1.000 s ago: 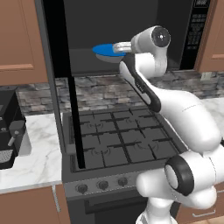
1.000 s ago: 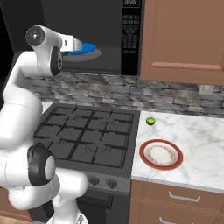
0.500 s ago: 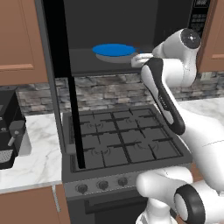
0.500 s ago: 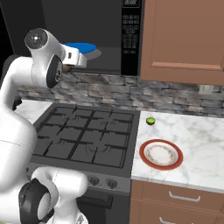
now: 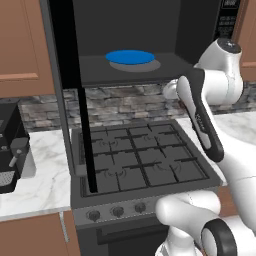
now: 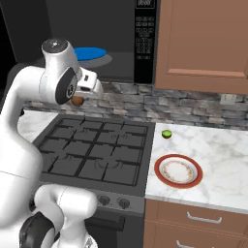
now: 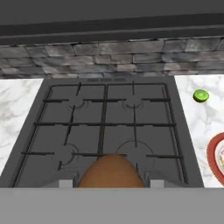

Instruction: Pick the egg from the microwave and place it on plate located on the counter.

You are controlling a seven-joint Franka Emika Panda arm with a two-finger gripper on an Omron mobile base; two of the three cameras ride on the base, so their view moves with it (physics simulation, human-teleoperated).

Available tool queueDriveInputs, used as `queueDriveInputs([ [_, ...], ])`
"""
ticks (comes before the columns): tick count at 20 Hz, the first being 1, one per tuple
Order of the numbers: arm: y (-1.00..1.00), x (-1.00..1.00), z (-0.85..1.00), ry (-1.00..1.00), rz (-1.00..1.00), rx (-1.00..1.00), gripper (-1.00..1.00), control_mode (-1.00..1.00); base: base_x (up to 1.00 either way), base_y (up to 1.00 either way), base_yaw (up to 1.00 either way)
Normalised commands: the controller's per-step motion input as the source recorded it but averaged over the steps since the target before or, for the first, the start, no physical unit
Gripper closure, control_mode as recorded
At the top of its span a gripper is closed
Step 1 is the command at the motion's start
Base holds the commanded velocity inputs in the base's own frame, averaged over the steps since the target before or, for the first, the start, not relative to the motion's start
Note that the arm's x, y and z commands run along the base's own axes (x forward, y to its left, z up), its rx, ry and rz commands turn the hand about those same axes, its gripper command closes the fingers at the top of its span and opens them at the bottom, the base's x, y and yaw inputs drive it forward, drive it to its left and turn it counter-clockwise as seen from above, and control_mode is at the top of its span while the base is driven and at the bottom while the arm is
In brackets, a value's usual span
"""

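Currently egg (image 7: 111, 171) clamped between end effector (image 6: 80, 100) fingers, held in air above gas stove (image 6: 97, 150), outside microwave (image 6: 121, 38). Right base view: egg (image 6: 77, 100) brown, just below white wrist, in front of stone backsplash (image 6: 193, 104). Microwave door (image 5: 67, 95) open, swung left; blue plate (image 5: 131, 57) inside cavity. Red plate (image 6: 178, 171) on counter (image 6: 218, 150) right of stove, well apart from egg. Green lime-like ball (image 6: 166, 134) on counter behind red plate, near stove edge.
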Motion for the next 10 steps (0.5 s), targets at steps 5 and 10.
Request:
queueDriveInputs([
  [5,-0.40,0.00,-0.78,0.21,0.00,0.00,1.00,-1.00,0.00,0.00,0.00],
  [10,-0.59,0.00,-0.78,0.26,0.00,0.00,1.00,-1.00,0.00,0.00,0.00],
])
